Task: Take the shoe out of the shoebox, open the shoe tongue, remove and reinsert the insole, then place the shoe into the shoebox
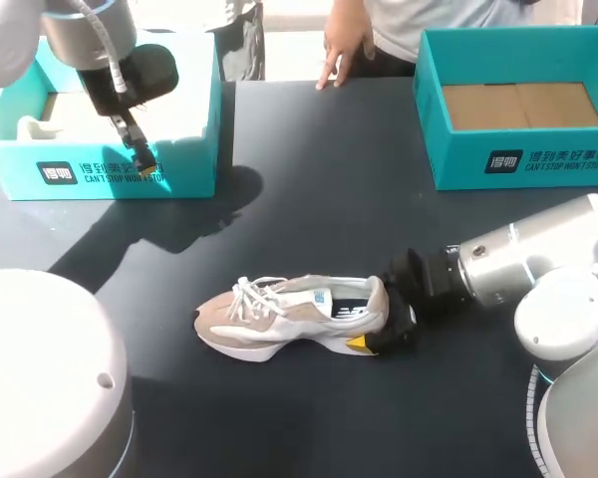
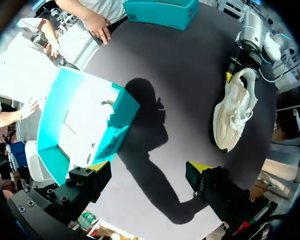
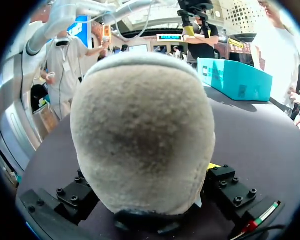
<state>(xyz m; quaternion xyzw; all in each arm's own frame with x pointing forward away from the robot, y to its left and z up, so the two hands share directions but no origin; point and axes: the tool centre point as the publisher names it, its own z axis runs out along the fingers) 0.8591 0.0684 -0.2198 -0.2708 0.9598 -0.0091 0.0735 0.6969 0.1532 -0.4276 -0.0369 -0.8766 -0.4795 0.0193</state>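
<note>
1. Two sides of the heel of the beige-and-white lace-up sneaker [image 1: 289, 314] are clamped by the right jaws, at the lower right of the head view. In the right wrist view the heel fills the gap between them.
2. The sneaker stands on its sole on the black table [image 1: 309, 179], lower middle, toe pointing left, outside both boxes.
3. The left jaws hang spread wide with nothing between them, by the front wall of the open teal cardboard shoebox [image 1: 184, 169] at upper left.
4. A second teal box [image 1: 518, 164] sits at upper right, and a person's hand [image 1: 341, 50] rests on the table's far edge.
</note>
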